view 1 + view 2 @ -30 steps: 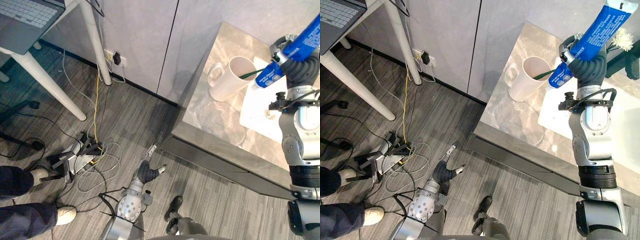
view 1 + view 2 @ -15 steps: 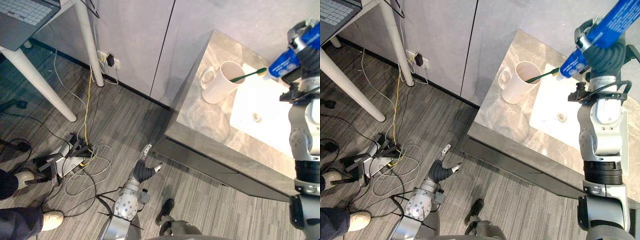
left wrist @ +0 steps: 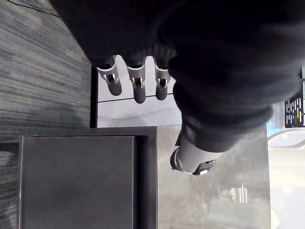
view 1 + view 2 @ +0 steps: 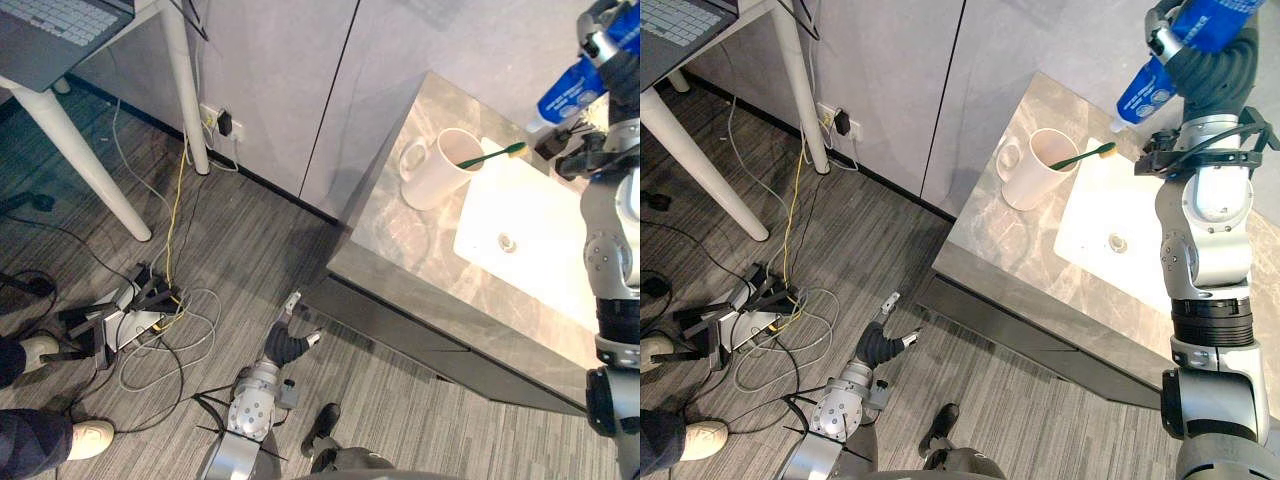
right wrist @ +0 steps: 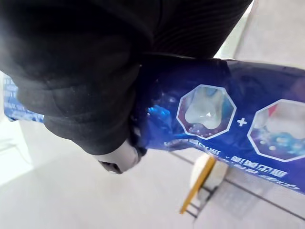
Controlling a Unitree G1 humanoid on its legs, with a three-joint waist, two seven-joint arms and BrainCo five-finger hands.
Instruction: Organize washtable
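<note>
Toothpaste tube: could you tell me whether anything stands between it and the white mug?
Only the green toothbrush, leaning from the white mug toward the toothpaste tube in the right hand; otherwise nothing visible.

marble washtable [image 4: 1012, 243] bears a white mug [image 4: 1024, 176] (toothbrush [image 4: 1083, 155] inside) beside its sink [image 4: 1102, 214].

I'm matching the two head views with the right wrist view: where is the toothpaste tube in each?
Left eye view: toothpaste tube at the upper right edge.
Right eye view: upper right corner.
Right wrist view: close up, beside the hand's dark cover.
Shared landmark: the right robot hand curled round it.
</note>
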